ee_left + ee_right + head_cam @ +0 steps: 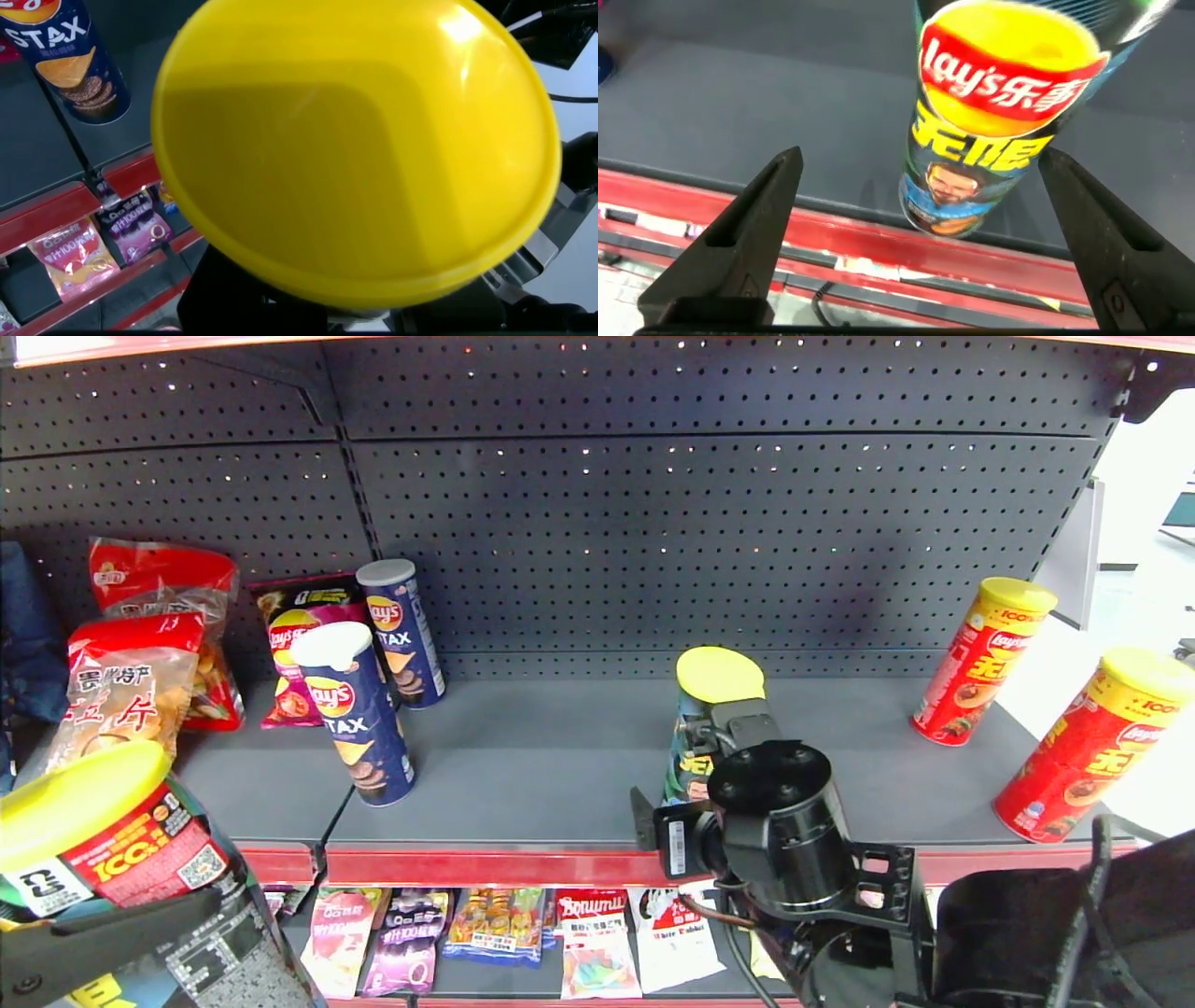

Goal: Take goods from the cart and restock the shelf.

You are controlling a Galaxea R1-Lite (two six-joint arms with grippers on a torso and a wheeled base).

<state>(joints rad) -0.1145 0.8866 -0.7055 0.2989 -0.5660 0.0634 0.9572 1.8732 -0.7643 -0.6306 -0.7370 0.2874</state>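
Red can [140, 859] — yellow lid [79, 793]; grey shelf [523, 756].

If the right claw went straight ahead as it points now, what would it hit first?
Probably the dark chip can standing on the shelf: the open right gripper points at it, though the gap is unclear.

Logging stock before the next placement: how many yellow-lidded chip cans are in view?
4. A dark can stands mid-shelf inside the open right gripper; two red cans stand at the shelf's right end; a fourth can sits in the left gripper, low left. None seems hidden.
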